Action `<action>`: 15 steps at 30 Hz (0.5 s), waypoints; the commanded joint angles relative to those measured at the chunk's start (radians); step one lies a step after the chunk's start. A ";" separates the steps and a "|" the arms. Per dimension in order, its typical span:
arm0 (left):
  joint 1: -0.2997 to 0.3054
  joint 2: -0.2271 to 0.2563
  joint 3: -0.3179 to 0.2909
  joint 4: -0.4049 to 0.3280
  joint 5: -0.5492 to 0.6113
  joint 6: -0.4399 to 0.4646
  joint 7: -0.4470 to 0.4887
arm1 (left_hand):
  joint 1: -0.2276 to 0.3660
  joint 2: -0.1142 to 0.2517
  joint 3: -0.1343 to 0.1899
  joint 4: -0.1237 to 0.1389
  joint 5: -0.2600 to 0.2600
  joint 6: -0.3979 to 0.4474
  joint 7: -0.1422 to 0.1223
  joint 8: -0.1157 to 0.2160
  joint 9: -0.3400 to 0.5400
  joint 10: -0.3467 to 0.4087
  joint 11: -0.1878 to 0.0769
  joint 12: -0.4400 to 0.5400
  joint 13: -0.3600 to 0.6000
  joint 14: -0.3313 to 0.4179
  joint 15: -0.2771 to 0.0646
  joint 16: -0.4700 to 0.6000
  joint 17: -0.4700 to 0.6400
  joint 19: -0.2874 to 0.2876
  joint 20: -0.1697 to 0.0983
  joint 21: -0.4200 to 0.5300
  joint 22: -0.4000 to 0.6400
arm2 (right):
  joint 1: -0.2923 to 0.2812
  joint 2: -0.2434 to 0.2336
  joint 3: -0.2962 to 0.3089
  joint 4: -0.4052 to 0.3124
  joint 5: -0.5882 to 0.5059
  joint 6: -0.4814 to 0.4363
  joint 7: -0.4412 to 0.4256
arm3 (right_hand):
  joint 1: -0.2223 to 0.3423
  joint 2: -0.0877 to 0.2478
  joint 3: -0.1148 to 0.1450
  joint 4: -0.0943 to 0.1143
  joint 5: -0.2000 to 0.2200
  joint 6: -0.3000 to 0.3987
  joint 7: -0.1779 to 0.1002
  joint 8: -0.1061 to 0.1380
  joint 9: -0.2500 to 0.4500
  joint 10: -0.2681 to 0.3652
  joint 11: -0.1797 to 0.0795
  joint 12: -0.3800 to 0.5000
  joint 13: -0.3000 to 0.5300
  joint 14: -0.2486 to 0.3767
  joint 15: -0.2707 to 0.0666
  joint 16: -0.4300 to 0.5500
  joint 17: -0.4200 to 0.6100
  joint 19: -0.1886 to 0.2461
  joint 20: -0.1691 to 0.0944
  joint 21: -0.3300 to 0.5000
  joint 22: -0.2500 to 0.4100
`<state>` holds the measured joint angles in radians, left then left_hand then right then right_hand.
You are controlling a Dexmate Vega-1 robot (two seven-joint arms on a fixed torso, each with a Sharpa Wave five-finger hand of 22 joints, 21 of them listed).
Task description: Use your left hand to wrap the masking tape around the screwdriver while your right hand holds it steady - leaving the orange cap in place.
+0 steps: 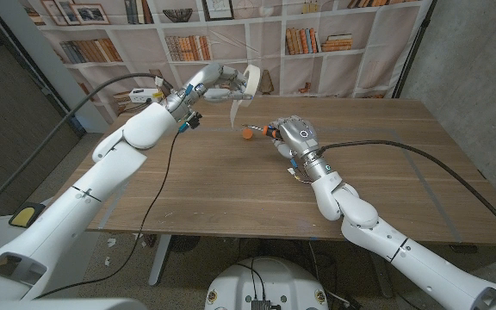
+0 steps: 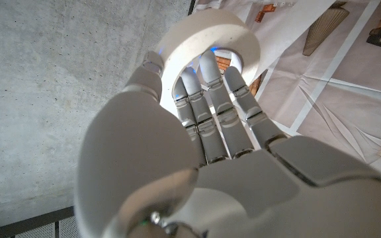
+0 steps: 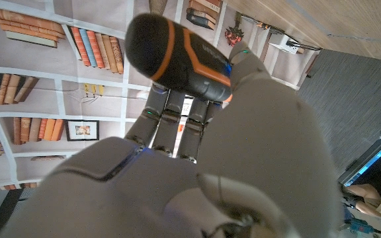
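The left hand [image 1: 220, 82] is raised above the far left part of the wooden counter [image 1: 231, 189], at about eleven o'clock from the counter's middle, and grips a roll of masking tape [image 1: 250, 80]; in the left wrist view its fingers [image 2: 207, 99] reach through the roll's [image 2: 207, 39] hole, with the thumb on the outside. A pale strip of tape [image 1: 236, 114] hangs down from the roll toward the counter. The right hand [image 1: 293, 133] is near the counter's middle, toward twelve o'clock, and is closed around the screwdriver [image 1: 265, 132], which lies roughly level and points toward nine o'clock, its tip, above the orange cap [image 1: 247, 133] on the counter, just beside the strip's lower end. In the right wrist view the black handle with an orange band [image 3: 177, 56] sticks out past the fingers [image 3: 170, 112]. No brand name or writing can be read on the handle or the tape. A bookshelf backdrop [image 1: 317, 34] stands behind the counter.
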<state>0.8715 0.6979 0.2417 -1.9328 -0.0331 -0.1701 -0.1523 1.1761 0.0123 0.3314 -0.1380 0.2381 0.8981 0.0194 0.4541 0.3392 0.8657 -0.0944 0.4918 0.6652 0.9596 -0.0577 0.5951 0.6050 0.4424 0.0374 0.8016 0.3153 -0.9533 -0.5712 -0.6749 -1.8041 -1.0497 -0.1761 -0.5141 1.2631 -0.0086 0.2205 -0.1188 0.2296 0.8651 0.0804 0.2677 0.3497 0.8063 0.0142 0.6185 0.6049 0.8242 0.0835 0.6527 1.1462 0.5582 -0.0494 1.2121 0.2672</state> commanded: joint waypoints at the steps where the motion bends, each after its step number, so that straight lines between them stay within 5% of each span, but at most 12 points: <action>1: 0.010 -0.002 -0.016 -0.003 -0.080 -0.030 -0.039 | 0.168 0.158 0.004 0.004 0.008 0.012 -0.015 0.002 0.017 0.041 -0.044 -0.001 0.008 0.086 -0.178 0.002 0.007 -0.003 -0.002 0.011 0.000 | 0.051 0.038 -0.023 0.051 -0.001 0.048 -0.004 | 0.137 0.135 0.000 0.002 0.007 0.187 -0.148 0.003 0.003 0.083 -0.079 0.000 0.004 0.203 -0.306 -0.001 0.006 -0.005 -0.152 0.007 -0.001; 15: 0.047 -0.044 -0.019 0.027 -0.095 -0.102 -0.006 | 0.175 0.158 0.004 0.004 0.004 0.012 -0.009 -0.002 0.021 0.042 -0.041 -0.002 0.022 0.086 -0.177 -0.002 0.020 -0.002 -0.002 0.029 -0.004 | 0.104 0.081 -0.025 0.107 0.046 0.068 -0.040 | 0.140 0.136 -0.001 0.002 0.011 0.187 -0.143 0.000 0.002 0.084 -0.078 -0.004 0.008 0.205 -0.306 -0.007 0.011 -0.009 -0.153 0.017 -0.009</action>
<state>0.8956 0.6846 0.2241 -1.9320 -0.1046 -0.2239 -0.1726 1.1814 0.0069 0.3279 -0.1385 0.2346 0.8982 0.0191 0.4472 0.3530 0.8678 -0.0929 0.4912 0.6837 0.9588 -0.0585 0.5915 0.6200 0.4425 0.0374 0.8250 0.3107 -0.8899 -0.5210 -0.6964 -1.7406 -1.0385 -0.1299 -0.5259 1.2648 -0.0104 0.2176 -0.1215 0.2370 0.8651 0.0804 0.2618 0.3507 0.8063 0.0140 0.6146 0.6097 0.8291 0.0852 0.6450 1.1555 0.5528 -0.0513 1.2243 0.2552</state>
